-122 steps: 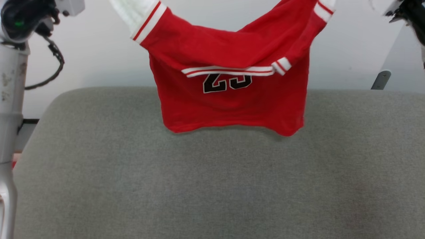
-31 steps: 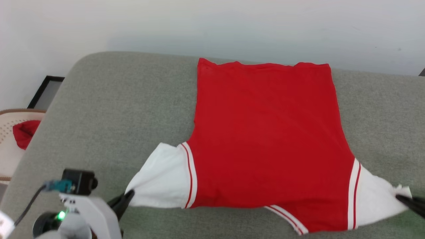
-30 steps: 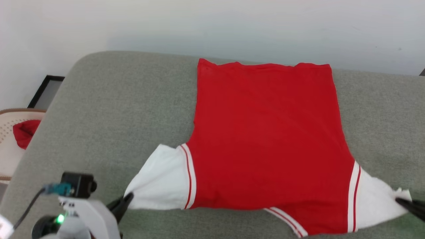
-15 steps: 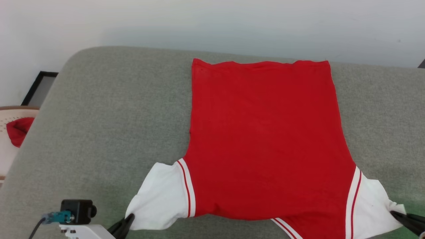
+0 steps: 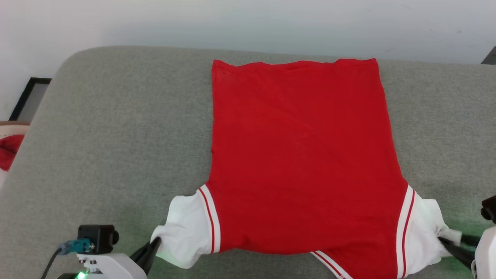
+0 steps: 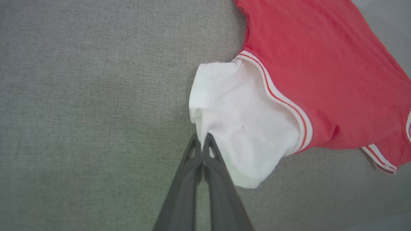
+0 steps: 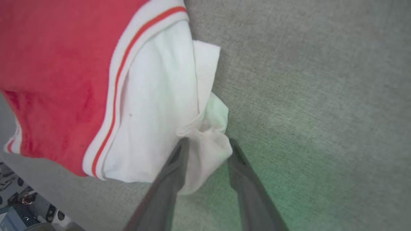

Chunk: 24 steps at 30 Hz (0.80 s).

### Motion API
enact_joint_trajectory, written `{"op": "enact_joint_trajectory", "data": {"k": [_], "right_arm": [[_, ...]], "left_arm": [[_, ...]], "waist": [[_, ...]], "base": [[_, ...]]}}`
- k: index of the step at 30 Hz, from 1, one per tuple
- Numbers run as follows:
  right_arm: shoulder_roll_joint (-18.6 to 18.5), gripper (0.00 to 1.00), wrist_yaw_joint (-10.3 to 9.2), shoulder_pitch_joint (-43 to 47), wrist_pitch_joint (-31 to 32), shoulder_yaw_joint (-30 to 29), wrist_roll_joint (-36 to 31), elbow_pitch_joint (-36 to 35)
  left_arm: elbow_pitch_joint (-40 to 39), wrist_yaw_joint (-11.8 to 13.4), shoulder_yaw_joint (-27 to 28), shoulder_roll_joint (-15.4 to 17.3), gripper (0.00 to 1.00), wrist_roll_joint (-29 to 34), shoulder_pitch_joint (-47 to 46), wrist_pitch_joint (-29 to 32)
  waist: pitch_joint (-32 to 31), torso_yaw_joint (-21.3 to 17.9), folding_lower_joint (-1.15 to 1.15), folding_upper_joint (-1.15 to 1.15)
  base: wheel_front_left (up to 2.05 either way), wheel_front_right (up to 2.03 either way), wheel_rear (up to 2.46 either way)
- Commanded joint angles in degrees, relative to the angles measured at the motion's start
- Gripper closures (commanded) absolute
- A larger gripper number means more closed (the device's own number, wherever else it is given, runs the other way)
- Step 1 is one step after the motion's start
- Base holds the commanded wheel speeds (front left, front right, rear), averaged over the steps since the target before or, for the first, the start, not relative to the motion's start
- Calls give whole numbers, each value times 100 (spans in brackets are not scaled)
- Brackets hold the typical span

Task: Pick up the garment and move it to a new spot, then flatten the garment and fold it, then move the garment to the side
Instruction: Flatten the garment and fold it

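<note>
Red garment (image 5: 302, 155) flat on grey cushion (image 5: 116, 135) (left gripper (image 6: 202, 138) pinching)

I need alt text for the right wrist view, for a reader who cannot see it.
The right gripper has its two dark fingers parted around the bunched white corner of a red garment with striped trim, lying on grey upholstery.

garment (image 5: 302, 155): flat on grey cushion (image 5: 116, 135) | left hand (image 5: 155, 245): touching its edge
</note>
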Motion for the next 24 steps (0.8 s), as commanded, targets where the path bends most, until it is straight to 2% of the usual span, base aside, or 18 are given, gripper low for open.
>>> {"op": "enact_joint_trajectory", "data": {"k": [1, 6, 11, 14, 20, 24], "right_arm": [[-9, 0, -4, -50, 51, -55, -78, -34], [20, 0, -4, 79, 419, -429, -335, -288], [86, 0, -4, 200, 677, -1115, -576, -789], [179, 0, -4, 140, 748, -1520, -945, -1119], [697, 0, -4, -330, 623, -2067, -1728, -1417], [1206, 0, -4, -961, 505, -2328, -2230, -1099]], "left_arm": [[21, -1, 2, -26, 100, 41, -27, -41], [51, 18, 22, -60, 100, 32, 12, -94], [55, -16, 5, -128, 100, 29, 35, -138], [65, -57, -12, -190, 100, 51, -9, -146], [161, -187, -98, -380, 100, 125, -204, -73], [270, -271, -126, -487, 100, 177, -364, -43]], "waist": [[3, -23, 0, 0], [-5, -94, 0, 0], [20, -119, 0, 0], [52, -93, 0, 0], [135, 80, 0, 0], [247, 244, 0, 0]], "base": [[0, 0, 0], [0, 0, 0], [0, 0, 0], [0, 0, 0], [0, 0, 0], [0, 0, 0]]}}
